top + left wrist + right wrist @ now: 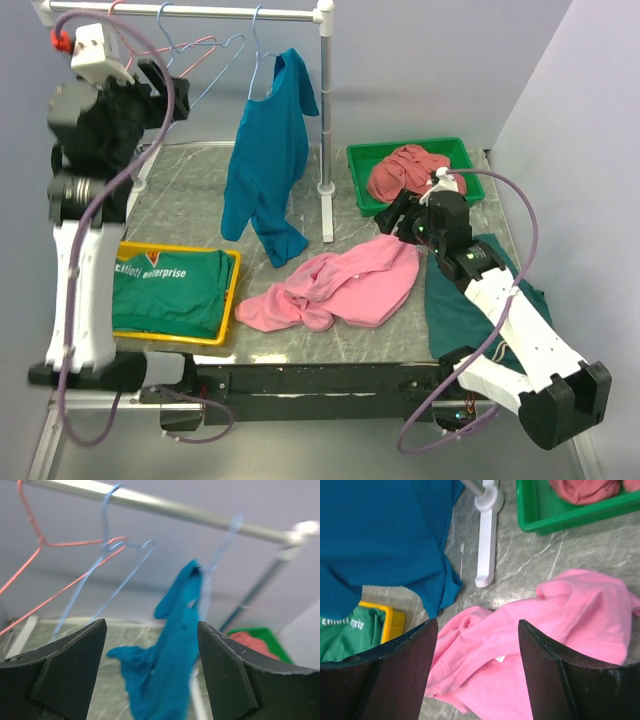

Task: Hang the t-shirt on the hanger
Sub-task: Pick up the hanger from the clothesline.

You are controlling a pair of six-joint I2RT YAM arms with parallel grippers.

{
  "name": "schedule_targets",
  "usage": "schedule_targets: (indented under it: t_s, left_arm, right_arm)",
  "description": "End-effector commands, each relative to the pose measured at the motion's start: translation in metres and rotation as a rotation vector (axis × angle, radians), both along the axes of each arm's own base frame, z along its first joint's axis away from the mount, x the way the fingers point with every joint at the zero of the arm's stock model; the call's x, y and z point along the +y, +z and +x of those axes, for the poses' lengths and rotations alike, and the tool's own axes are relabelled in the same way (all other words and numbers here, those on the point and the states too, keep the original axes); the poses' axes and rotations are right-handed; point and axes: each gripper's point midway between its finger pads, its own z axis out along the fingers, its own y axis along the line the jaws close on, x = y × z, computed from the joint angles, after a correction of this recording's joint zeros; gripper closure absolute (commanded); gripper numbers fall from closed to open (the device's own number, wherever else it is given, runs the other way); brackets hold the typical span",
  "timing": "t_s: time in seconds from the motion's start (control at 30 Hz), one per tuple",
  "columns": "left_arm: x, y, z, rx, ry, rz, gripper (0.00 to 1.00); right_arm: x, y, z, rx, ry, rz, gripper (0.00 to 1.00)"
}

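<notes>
Left arm [75,290] and right arm [520,320] are built of white links and black joints; lilac cables [533,225] are looped alongside; left gripper [151,625] and right gripper [476,622] are fitted with black wedge-shaped fingers [75,670].

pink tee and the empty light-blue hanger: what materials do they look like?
T-shirt: soft matte knit, probably cotton; it lies crumpled in limp folds. Hanger: thin wire, likely metal with a light-blue coating; it holds tight bends and a twisted neck.

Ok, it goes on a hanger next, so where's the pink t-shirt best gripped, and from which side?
Probably the collar of the pink t-shirt, by the white label, from above: it lies crumpled flat on the table, with the open right end effector over that spot.
</notes>
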Motion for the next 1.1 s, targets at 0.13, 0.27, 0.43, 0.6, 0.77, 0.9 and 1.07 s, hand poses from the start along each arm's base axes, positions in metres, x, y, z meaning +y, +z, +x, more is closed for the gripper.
schedule_targets:
  t_s: [0.13, 0.27, 0.43, 0.6, 0.77, 0.9, 1.07]
  left_arm:
    - [0.041, -0.041, 0.06, 0.172, -0.113, 0.083, 0.25]
    - [0.067, -0.044, 0.074, 0.206, -0.041, 0.103, 0.27]
    - [0.076, -0.058, 0.086, 0.231, -0.023, 0.118, 0.28]
    - [0.079, -0.088, 0.107, 0.264, -0.024, 0.112, 0.33]
    - [0.085, -0.101, 0.115, 0.255, -0.004, 0.136, 0.35]
    - [0.081, -0.105, 0.121, 0.256, -0.033, 0.138, 0.36]
    - [0.075, -0.117, 0.124, 0.279, -0.074, 0.118, 0.44]
  right_arm:
    - [0.032, 0.029, 0.001, -0.059, 0.143, -0.004, 0.27]
    - [0.039, 0.026, 0.0, -0.055, 0.167, -0.027, 0.27]
    - [0.045, 0.019, 0.002, -0.039, 0.18, -0.026, 0.27]
    - [0.053, 0.02, 0.001, -0.04, 0.195, -0.038, 0.27]
    - [0.054, 0.023, -0.002, -0.05, 0.197, -0.042, 0.27]
    - [0.053, 0.022, -0.003, -0.045, 0.198, -0.05, 0.27]
    - [0.051, 0.024, -0.004, -0.053, 0.19, -0.058, 0.27]
